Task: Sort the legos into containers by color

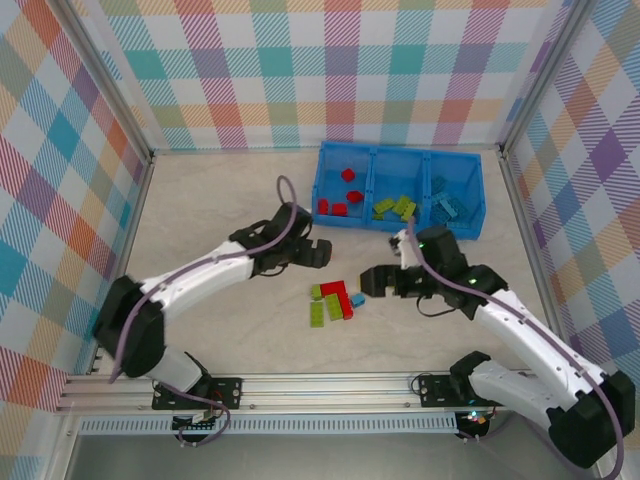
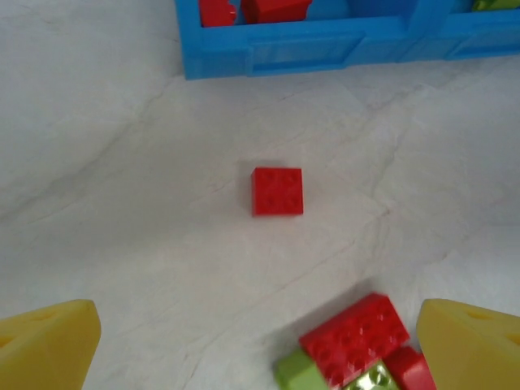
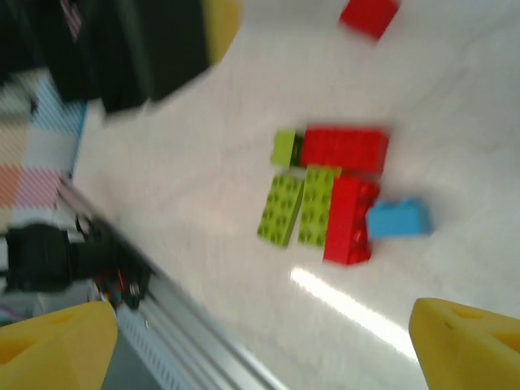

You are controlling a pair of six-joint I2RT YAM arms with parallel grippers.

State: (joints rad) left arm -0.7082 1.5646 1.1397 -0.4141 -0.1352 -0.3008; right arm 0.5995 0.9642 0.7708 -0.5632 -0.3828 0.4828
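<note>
Right gripper (image 3: 260, 353) gapes wide, empty, the loose legos (image 3: 329, 195) lying on the table (image 3: 244, 106) ahead of its fingertips (image 3: 467, 349). Left gripper (image 2: 260, 349), also spread, catches up close a lone red brick (image 2: 277, 191) ahead, short of the blue tray (image 2: 325, 49); overhead, its compartments (image 1: 398, 175) hold red, green, blue.

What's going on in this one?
Two arms are sorting bricks by color into a blue tray. Its left compartment holds red bricks, the middle green bricks, the right blue bricks. A small mixed pile of red, green and blue sits on the table, with a lone red brick nearby. The left gripper and right gripper hover near the pile, both open and empty.
</note>
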